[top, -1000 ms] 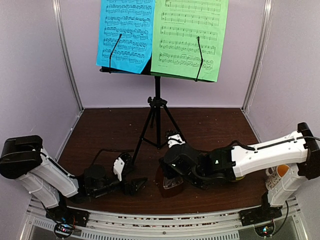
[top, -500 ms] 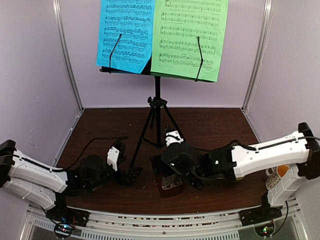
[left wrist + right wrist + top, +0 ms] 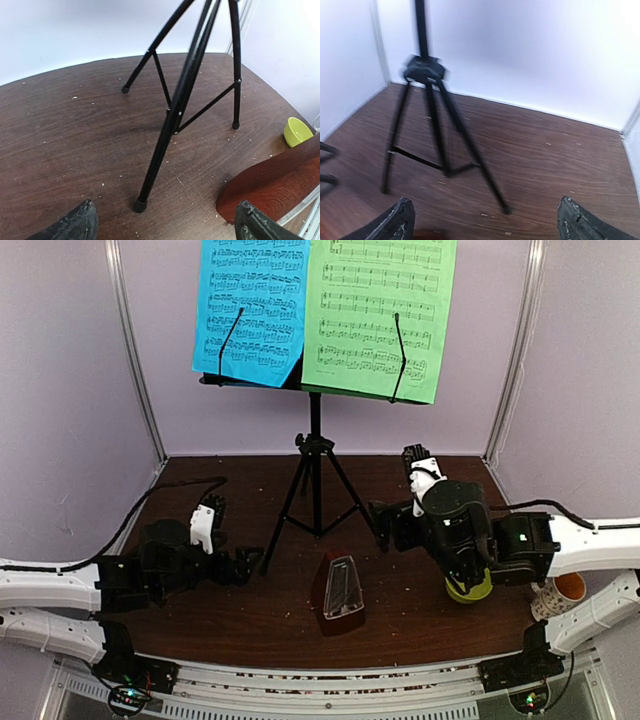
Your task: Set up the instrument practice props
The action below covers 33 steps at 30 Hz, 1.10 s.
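The metronome [image 3: 341, 590] stands just in front of the music stand [image 3: 314, 455], which holds the sheets [image 3: 378, 315]. The left gripper [image 3: 247, 562] and right gripper [image 3: 384, 525] flank the stand's feet, both spread wide, holding nothing

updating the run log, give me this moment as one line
left gripper: open, empty | right gripper: open, empty | metronome: upright on table, free | sheets: on music stand
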{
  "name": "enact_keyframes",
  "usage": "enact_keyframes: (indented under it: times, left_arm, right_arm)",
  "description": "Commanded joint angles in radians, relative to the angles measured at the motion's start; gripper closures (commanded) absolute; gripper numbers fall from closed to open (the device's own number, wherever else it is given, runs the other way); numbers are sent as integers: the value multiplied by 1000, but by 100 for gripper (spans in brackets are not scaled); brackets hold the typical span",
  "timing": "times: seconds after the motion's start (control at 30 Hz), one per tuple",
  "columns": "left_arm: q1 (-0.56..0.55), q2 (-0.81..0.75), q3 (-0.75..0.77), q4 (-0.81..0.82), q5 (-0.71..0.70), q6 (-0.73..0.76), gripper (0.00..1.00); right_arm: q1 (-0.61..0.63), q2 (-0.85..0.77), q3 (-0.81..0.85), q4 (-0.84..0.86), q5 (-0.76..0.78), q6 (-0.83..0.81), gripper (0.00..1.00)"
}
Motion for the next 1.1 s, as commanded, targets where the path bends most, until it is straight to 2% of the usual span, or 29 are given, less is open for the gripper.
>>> enact_keyframes:
  times: [0.0, 0.07, 0.13, 0.2, 0.3, 0.37, 0.43, 0.53, 0.63, 0.83, 1.07]
  left_arm:
    - [8, -70, -5, -87, -73, -51, 2]
    - [8, -81, -18, -109, -124, -85, 2]
    - [8, -63, -3, -130, -81, -41, 2]
    - [7, -21, 21, -147, -16, -19, 2]
    - [6, 83, 50, -144, 69, -3, 2]
    - [5, 142, 68, -132, 124, 6, 2]
    - [4, 181, 63, -80, 181, 12, 2]
    - [3, 237, 79, -49, 216, 5, 2]
    - [2, 309, 118, -49, 247, 3, 2]
    - [1, 427, 155, 43, 334, -18, 2]
    - [1, 433, 153, 100, 345, -31, 2]
  right_arm:
    - [-93, -119, -103, -87, -93, -8, 0]
    - [-155, -165, -149, -116, -212, 64, 0]
    - [-201, -191, -197, -143, -307, 98, 0]
    - [-211, -226, -266, -108, -387, 89, 0]
    - [-216, -284, -403, 40, -520, 88, 0]
    - [-218, -259, -430, 68, -577, 97, 0]
    - [-217, -188, -422, 54, -612, 102, 3]
    - [-205, -77, -447, 137, -666, 111, 4]
    - [-183, 4, -453, 218, -697, 108, 0]
    - [-143, 118, -443, 297, -710, 105, 0]
    - [-63, 232, -409, 415, -741, 148, 0]
